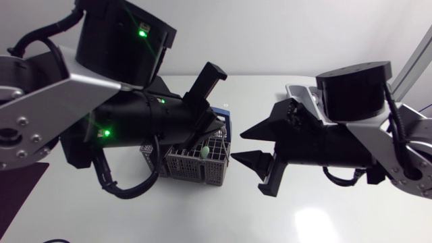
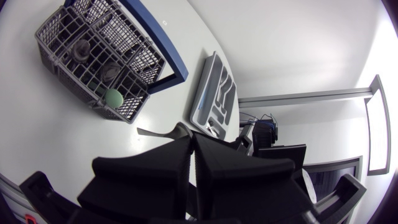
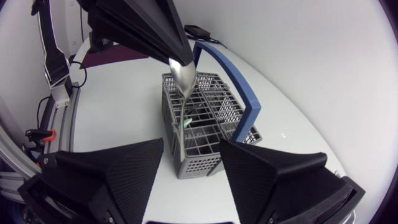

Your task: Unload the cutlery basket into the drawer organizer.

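The left gripper [image 2: 191, 140] is clamped shut on a metal cutlery piece [image 3: 182, 73] above the grey cutlery basket [image 1: 196, 165]; the right gripper [image 1: 251, 144], fingers spread wide, sits at the basket's 3 o'clock in the head view; the drawer organizer [image 2: 214, 93] lies near the basket's blue handle.

The left arm [image 1: 121, 115] is entering from the left side, its wrist tilting downward; the left gripper [image 2: 191, 140] is pinching a silver utensil [image 3: 183, 78] between pressed-together fingertips, the piece hanging below them; the right arm [image 1: 337, 148] is lying nearly level; the right gripper [image 3: 191, 146] is holding its fingers wide apart, pointing at the left gripper without touching it.
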### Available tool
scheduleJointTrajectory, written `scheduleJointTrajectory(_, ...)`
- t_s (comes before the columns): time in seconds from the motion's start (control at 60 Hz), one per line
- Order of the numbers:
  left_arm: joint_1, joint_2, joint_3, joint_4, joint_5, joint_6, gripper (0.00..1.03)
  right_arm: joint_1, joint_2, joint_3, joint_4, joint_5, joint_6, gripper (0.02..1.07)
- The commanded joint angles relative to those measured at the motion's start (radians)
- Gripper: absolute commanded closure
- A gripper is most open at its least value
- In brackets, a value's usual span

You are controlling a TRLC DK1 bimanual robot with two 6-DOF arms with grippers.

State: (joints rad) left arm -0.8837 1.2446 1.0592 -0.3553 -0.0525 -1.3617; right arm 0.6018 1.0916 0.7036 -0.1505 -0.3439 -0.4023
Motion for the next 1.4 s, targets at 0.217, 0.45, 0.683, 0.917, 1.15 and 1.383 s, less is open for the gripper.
scheduleJointTrajectory(0.217,0.022,0.024,0.007,-0.005,0.043,-0.03,1.0,0.052,0.136,0.079,0.054,-0.007,0.034,0.61)
scheduleJointTrajectory(0.45,0.025,0.029,0.008,-0.005,0.066,-0.04,1.0,0.05,0.177,0.082,0.072,-0.026,0.034,0.78)
scheduleJointTrajectory(0.683,0.058,0.036,0.005,-0.01,0.118,-0.047,1.0,0.042,0.18,0.079,0.06,-0.061,0.03,1.01)
scheduleJointTrajectory(0.917,0.071,0.029,0.013,-0.011,0.121,-0.045,0.99,0.039,0.163,0.068,0.034,-0.073,0.03,1.01)
scheduleJointTrajectory(1.15,0.077,0.003,0.025,0.016,0.151,-0.043,0.56,0.041,0.139,0.065,-0.004,-0.081,0.028,1.01)
scheduleJointTrajectory(1.383,0.109,-0.028,0.031,0.084,0.195,-0.039,0.15,0.018,0.087,0.039,-0.087,-0.096,-0.024,1.01)
